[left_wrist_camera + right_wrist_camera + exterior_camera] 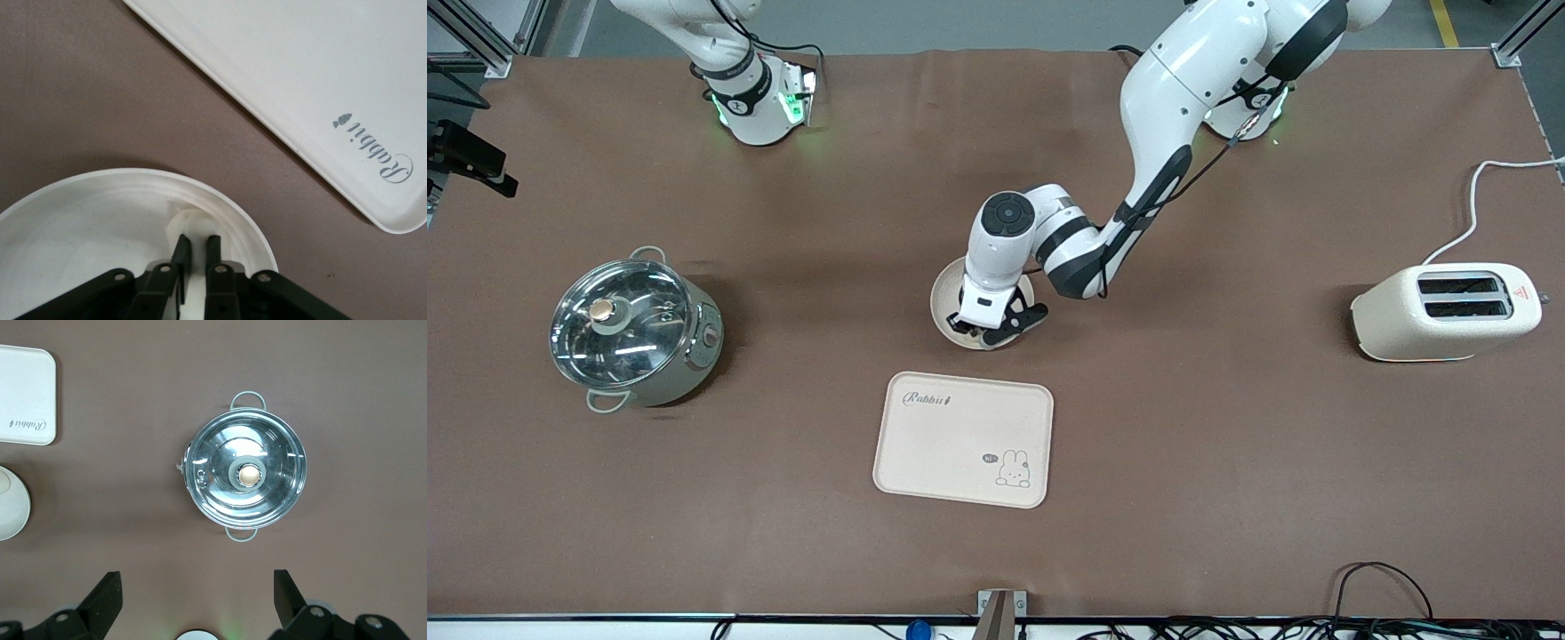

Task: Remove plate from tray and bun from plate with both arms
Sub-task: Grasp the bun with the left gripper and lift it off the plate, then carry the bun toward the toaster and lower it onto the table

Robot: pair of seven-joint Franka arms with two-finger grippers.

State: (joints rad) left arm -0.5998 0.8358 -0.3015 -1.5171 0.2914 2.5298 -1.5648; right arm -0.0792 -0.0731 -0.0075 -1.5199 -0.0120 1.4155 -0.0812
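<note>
The round cream plate (pixel 943 302) lies mid-table, farther from the front camera than the tray. My left gripper (pixel 996 336) is down inside the plate near its rim. In the left wrist view (pixel 197 241) its fingers stand close together on the small pale bun (pixel 193 223), which rests on the plate (pixel 80 220). My right gripper (pixel 198 587) is open and empty, high above the table toward the right arm's end, and shows at the left edge of the front view. The plate's edge also shows in the right wrist view (pixel 13 510).
A rectangular cream tray (pixel 963 438) with a rabbit drawing lies nearer the front camera than the plate. A lidded steel pot (pixel 636 324) stands toward the right arm's end. A cream toaster (pixel 1445 311) with a white cable stands toward the left arm's end.
</note>
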